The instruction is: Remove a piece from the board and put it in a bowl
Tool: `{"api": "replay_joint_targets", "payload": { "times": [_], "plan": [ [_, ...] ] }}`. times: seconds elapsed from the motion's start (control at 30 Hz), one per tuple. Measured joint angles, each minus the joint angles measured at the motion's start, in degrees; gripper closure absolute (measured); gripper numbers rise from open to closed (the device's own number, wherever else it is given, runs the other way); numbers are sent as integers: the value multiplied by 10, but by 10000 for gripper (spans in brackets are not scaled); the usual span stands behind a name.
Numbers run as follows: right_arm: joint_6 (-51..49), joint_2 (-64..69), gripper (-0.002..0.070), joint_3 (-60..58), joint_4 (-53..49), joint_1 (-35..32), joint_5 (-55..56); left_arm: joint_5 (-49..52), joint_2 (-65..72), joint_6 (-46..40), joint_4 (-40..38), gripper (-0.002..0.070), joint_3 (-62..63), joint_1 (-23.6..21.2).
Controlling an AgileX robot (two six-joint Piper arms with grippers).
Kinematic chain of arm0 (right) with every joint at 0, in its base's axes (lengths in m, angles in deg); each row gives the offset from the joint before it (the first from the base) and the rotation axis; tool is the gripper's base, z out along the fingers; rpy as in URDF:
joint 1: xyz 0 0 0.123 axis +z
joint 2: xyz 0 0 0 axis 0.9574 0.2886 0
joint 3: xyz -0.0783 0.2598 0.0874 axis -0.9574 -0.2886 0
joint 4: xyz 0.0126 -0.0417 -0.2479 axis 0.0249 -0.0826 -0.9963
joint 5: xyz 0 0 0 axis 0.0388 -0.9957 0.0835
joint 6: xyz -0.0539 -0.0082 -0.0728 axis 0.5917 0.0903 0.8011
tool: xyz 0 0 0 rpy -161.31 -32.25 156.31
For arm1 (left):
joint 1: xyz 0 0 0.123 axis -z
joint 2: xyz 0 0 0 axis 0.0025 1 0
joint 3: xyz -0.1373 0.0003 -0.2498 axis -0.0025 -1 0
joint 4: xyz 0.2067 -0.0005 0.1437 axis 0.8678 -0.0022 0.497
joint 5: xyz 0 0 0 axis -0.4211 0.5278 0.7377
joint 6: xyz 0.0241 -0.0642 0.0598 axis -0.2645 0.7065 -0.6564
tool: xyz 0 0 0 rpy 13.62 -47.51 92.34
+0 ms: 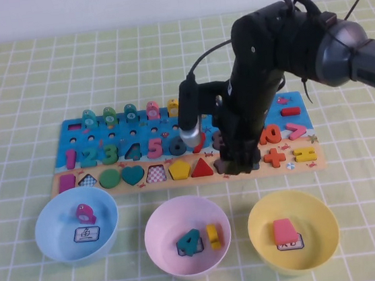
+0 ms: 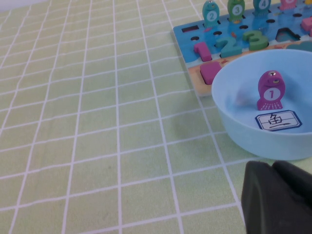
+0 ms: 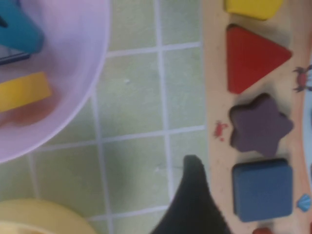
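Jaws on the right gripper (image 1: 239, 165) hang over the board's (image 1: 90, 181) near edge — whether parted I cannot tell. It should drop squarely onto the dull brown star (image 3: 261, 125), seated in its recess beside the red triangle (image 3: 252, 57), and pinch across the points. Flat smooth wood. Yellow bowl (image 1: 321, 242) waits near the front edge. Left gripper (image 2: 278, 200) idles by the front-left corner, grip unclear.

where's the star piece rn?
Star sits in the board's bottom row between red triangle and blue square, under the right hand.
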Motion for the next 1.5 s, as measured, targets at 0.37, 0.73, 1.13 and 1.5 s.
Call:
{"api": "replay_joint_targets", "payload": {
  "times": [0.37,0.73,1.13,1.5],
  "plan": [
    [0,16,218,3,-3,0,32,0,0,0,0,680,0,0],
    [0,47,218,3,-2,0,52,0,0,0,0,680,0,0],
    [0,60,260,9,-2,0,74,0,0,0,0,680,0,0],
    [0,63,309,9,-2,0,74,0,0,0,0,679,0,0]
  ]
}}
